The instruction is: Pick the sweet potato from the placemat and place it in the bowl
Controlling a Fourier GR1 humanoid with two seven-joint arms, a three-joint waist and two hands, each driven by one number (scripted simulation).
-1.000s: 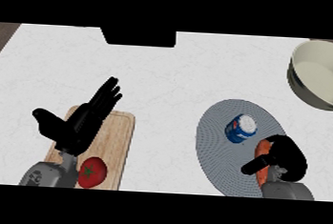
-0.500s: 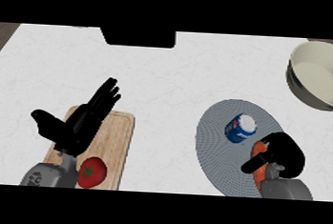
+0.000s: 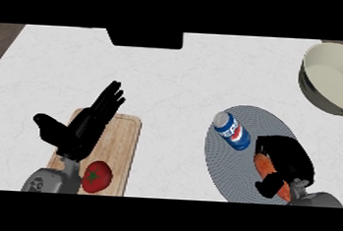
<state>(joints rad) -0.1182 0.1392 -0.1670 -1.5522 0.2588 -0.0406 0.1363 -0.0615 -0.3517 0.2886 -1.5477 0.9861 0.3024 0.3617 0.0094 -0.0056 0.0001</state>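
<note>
Because the right robot hand (image 3: 288, 160) is curled over it, the sweet potato (image 3: 263, 164) shows only in part: an orange strip at the hand's left side and an orange tip below the fingers, near the lower limit of the view. The fingers and thumb are bent round the sweet potato and have hold of it. It lies over the near right part of the round grey placemat (image 3: 219, 169). Whether it rests on the mat or is clear of it cannot be determined.

A blue soda can (image 3: 230, 130) lies tilted on the far left part of the placemat, apart from the hand. Its label is partly readable as Pepsi.

The bowl (image 3: 329, 76) stands at the far right corner of the counter (image 3: 183, 83), well apart from the placemat. It is cut off by the view's right edge.

The left robot hand (image 3: 87, 125) is open, with fingers straight and pointing away from the robot, and the thumb spread to the left. It holds nothing. It shows over the left part of a wooden cutting board (image 3: 122, 139) near the counter's near left side and hides part of it. A tomato (image 3: 97, 176) sits on the board's near end, just above the view's lower limit and adjoining the grey left forearm.

A black object (image 3: 146, 38) at the counter's far edge cannot be identified.
</note>
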